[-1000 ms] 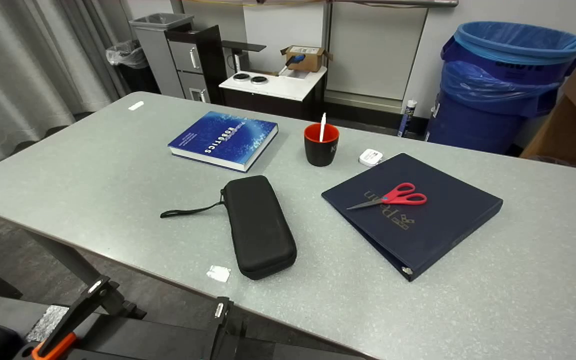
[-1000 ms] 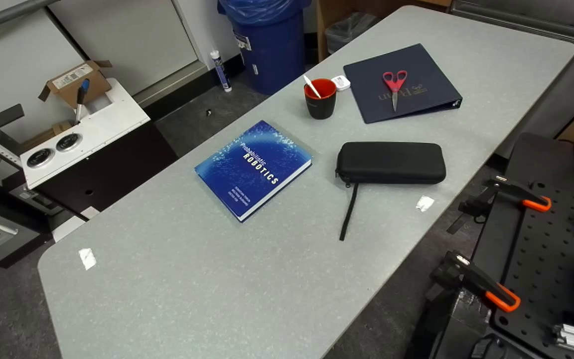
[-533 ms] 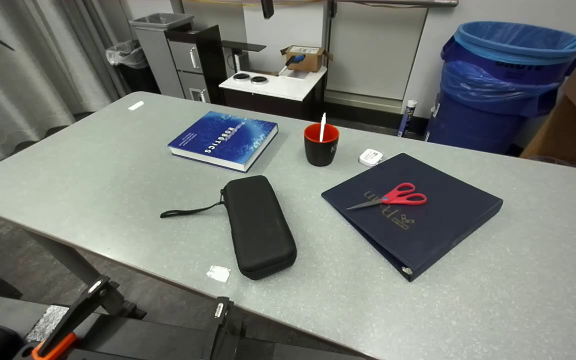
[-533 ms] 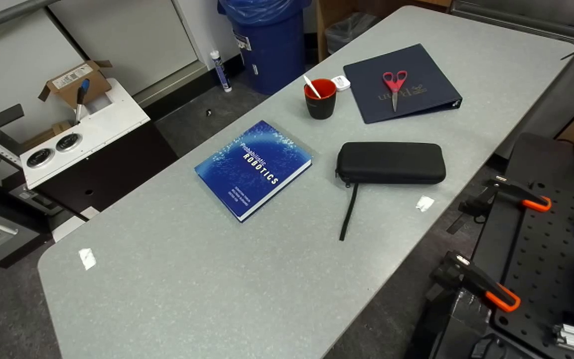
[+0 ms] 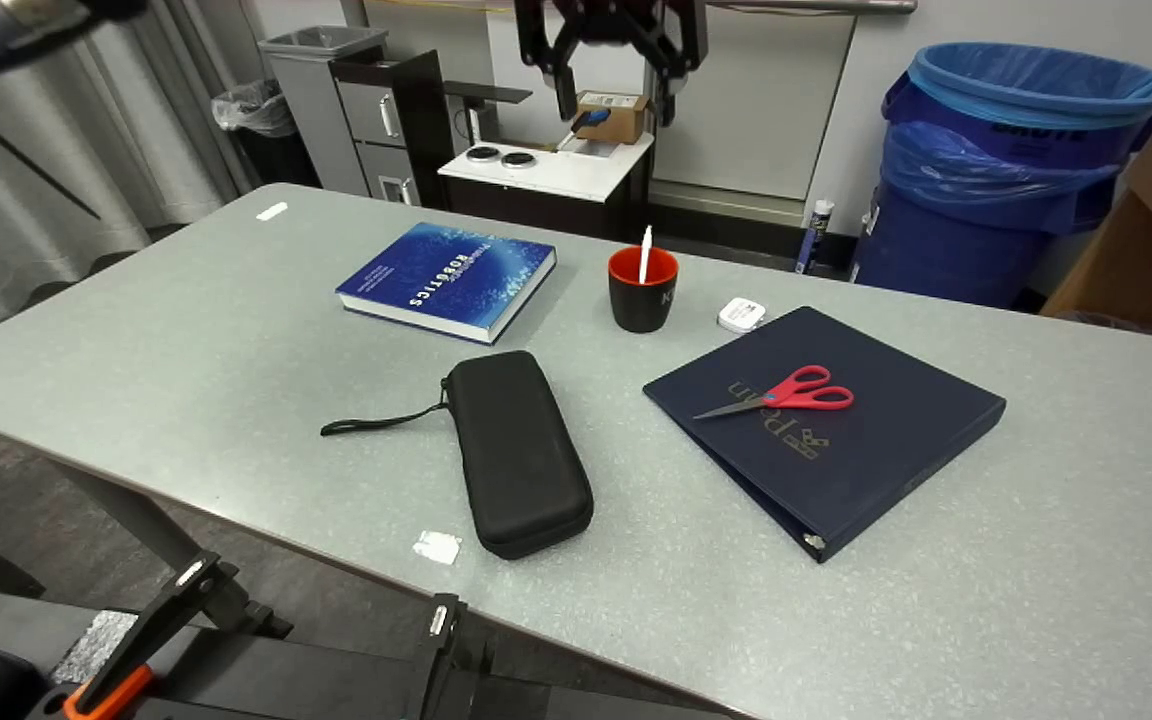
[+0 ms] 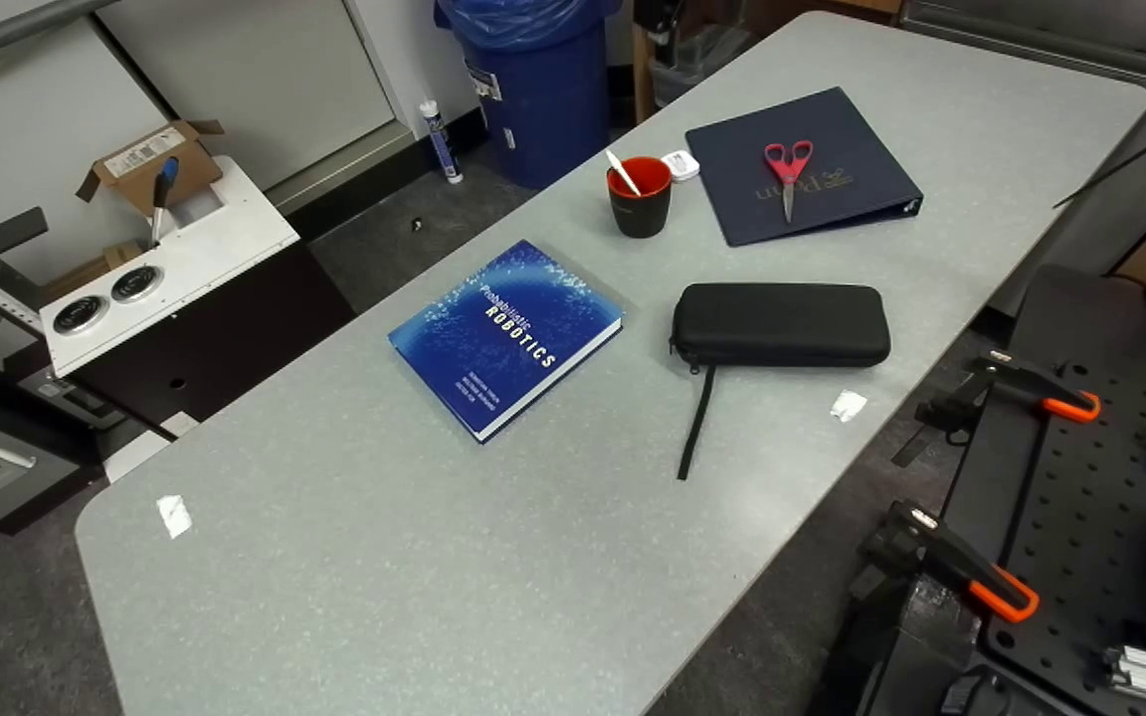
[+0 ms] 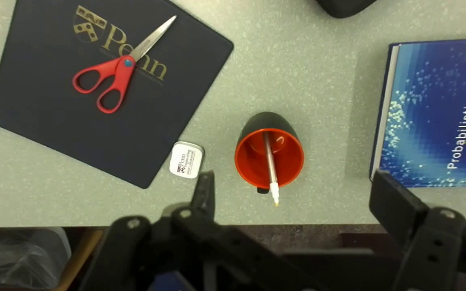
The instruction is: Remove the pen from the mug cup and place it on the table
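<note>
The pen [image 5: 646, 256] is thin, with a silver barrel and a white tip end, and leans inside the mug cup [image 5: 641, 308]. The mug is black outside and red inside, and stands upright on the light grey table [image 5: 236, 330]. Pen [image 6: 623, 173] and mug [image 6: 641, 215] also show in an exterior view, with the pen's end above the rim. In the wrist view the pen [image 7: 271, 163] crosses the mug's opening, and its white end sticks out over the rim. My gripper [image 5: 616, 108] is open and empty, above the mug. In the wrist view its fingers [image 7: 291, 180] are wide apart.
A blue book [image 5: 448, 280] lies to one side of the mug. A small white tin [image 5: 741, 315] and a dark binder [image 5: 836, 440] with red scissors [image 5: 808, 395] lie on the other. A black zip case [image 5: 521, 450] lies nearer the clamps [image 6: 961, 577].
My open gripper has come down into view at the top of an exterior view, above the mug. A cable has moved further into view. The pen, mug and other objects have not moved.
</note>
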